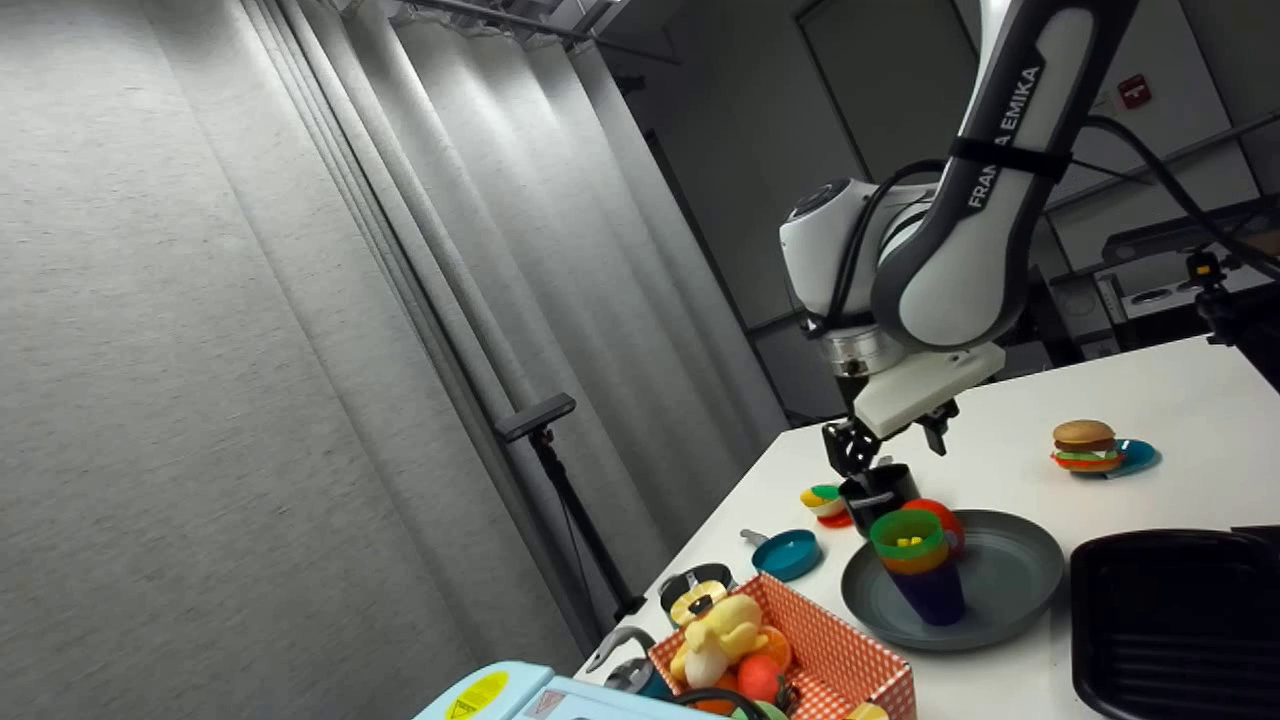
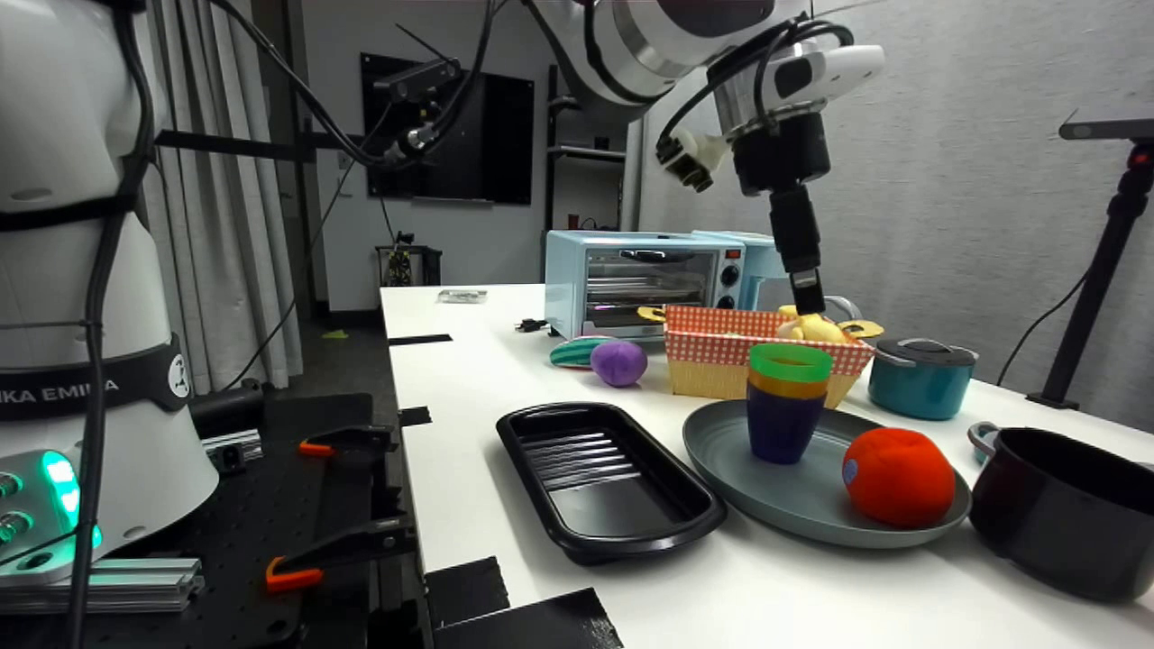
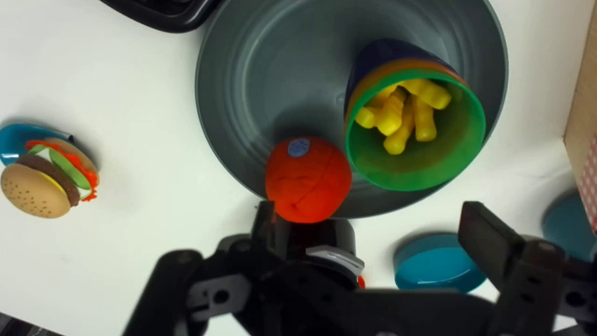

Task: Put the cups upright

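Note:
A stack of nested cups, green, orange and purple, stands upright on the dark round plate. The stack shows in both exterior views [image 1: 918, 565] [image 2: 787, 410] and the wrist view [image 3: 415, 163]. Yellow sticks [image 3: 403, 116] lie in the top green cup. A red soft ball [image 2: 899, 478] sits beside the stack on the plate [image 3: 298, 70]. A small green, yellow and red thing [image 1: 824, 498] lies past the black pot; I cannot tell whether it is cups. My gripper [image 3: 373, 221] is open and empty, above the table and apart from the stack; it also shows in both exterior views [image 1: 895, 445] [image 2: 809, 293].
The black pot [image 1: 880, 498] stands beside the plate, close to the ball. A teal pan [image 3: 438, 268], a black tray [image 2: 613, 491], a toy burger [image 3: 39, 184], a checkered basket [image 2: 721, 347] and a toaster oven [image 2: 649, 288] are on the table around it.

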{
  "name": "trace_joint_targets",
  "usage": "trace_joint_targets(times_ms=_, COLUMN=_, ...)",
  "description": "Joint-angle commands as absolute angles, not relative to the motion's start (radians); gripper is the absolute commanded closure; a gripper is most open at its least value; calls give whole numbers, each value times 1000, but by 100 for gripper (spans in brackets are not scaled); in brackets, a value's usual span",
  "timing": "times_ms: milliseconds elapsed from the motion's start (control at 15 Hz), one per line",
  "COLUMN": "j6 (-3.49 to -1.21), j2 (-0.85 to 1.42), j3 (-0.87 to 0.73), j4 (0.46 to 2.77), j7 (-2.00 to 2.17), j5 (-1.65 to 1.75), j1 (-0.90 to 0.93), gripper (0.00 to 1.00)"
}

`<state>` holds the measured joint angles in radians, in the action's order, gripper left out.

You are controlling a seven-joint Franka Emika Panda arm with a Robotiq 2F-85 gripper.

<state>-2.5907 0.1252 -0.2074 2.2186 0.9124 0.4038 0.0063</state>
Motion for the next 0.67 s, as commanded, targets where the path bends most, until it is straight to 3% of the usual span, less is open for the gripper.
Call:
trace_joint_targets(times_ms=0, j6=-2557, j2=-5, j3=-185, j4=2297, j7=915, j5=436, j1=-4, gripper=0)
trace_joint_targets(times_ms=600, j6=-2484, j2=-275, j3=-51, j4=2511, j7=702, j5=350, j1=-29, gripper=0)
